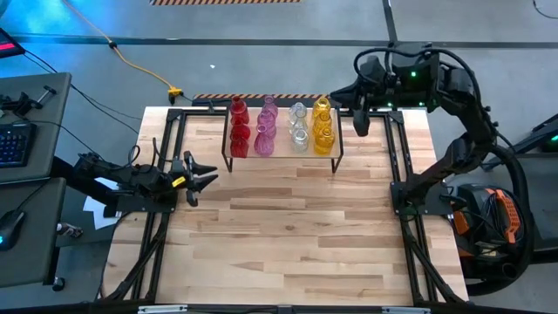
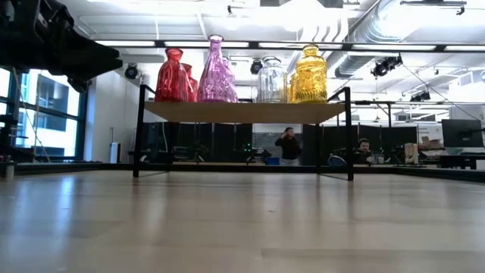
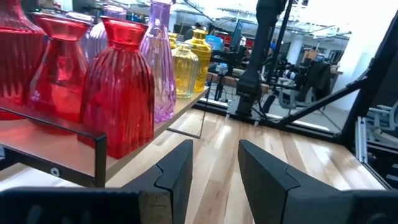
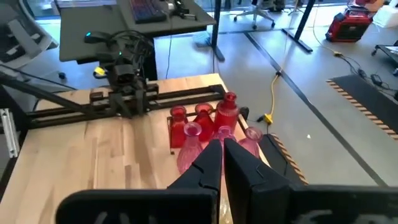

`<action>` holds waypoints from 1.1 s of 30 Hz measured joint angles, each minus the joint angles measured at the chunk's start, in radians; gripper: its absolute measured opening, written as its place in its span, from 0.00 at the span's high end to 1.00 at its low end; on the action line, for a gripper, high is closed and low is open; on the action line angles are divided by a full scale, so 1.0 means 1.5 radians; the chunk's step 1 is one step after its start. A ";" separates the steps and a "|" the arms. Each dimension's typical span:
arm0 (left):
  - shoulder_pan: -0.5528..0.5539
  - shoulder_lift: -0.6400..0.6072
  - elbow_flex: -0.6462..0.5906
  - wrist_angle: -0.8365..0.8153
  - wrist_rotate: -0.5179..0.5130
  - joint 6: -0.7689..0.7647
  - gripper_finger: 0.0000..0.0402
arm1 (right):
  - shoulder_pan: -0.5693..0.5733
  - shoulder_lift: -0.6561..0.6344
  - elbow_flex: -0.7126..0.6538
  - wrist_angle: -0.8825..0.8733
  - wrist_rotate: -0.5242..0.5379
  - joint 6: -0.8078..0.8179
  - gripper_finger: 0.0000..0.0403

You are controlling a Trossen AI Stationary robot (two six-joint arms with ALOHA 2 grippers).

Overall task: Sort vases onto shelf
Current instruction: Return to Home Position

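left hand (image 1: 209,174) (image 3: 215,147): fingers apart, nothing between them; well above the surface (image 1: 288,235), near the front left corner of the shelf (image 1: 281,156) (image 2: 246,112), not touching it.
right hand (image 1: 359,122) (image 4: 222,144): fingers drawn together, empty; just beside the shelf's right end, toward its back.
shelf: stands at the far middle of the surface.
vases: all on the shelf, in four columns running front to back; left to right, red vases (image 1: 239,131), pink vases (image 1: 266,129), clear vases (image 1: 298,127), yellow vases (image 1: 323,127).
hard to make out: number per column, since the glass overlaps from above.
low view: front row plain, the rest mostly hidden behind it.
right wrist view: own fingers cover the clear and yellow columns.
left wrist view: one red vase cut off at the edge.
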 joint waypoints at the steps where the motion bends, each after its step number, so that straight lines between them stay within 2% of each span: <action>1: 0.000 0.000 0.000 0.000 -0.004 0.000 0.70 | 0.002 0.000 0.000 0.003 -0.001 -0.004 1.00; 5: 0.000 0.000 0.000 0.000 -0.010 0.036 0.70 | -0.005 0.000 0.000 -0.017 0.012 -0.004 1.00; 8: 0.000 0.000 0.000 0.000 -0.009 0.052 0.70 | -0.007 -0.001 0.000 -0.041 0.015 0.070 1.00; 11: 0.000 0.000 0.000 0.000 -0.009 0.052 0.70 | -0.002 -0.019 0.000 -0.054 0.004 0.087 1.00; 17: 0.000 0.000 0.000 0.000 -0.009 0.052 0.70 | 0.020 -0.108 0.000 -0.068 0.001 0.053 1.00; 21: 0.000 0.000 0.000 0.000 -0.009 0.052 0.70 | 0.042 -0.182 -0.015 -0.091 0.038 0.054 1.00; 23: 0.000 0.000 0.000 0.000 -0.009 0.052 0.70 | 0.056 -0.228 -0.072 -0.073 0.046 0.056 1.00; 26: 0.000 0.000 0.000 0.000 -0.009 0.052 0.70 | 0.070 -0.321 -0.219 -0.005 0.057 0.057 1.00; 29: 0.000 0.000 0.000 0.000 -0.008 0.052 0.70 | 0.071 -0.436 -0.408 0.131 0.067 0.055 1.00; 33: 0.000 0.000 0.000 0.000 -0.008 0.052 0.70 | 0.071 -0.580 -0.646 0.325 0.011 0.056 1.00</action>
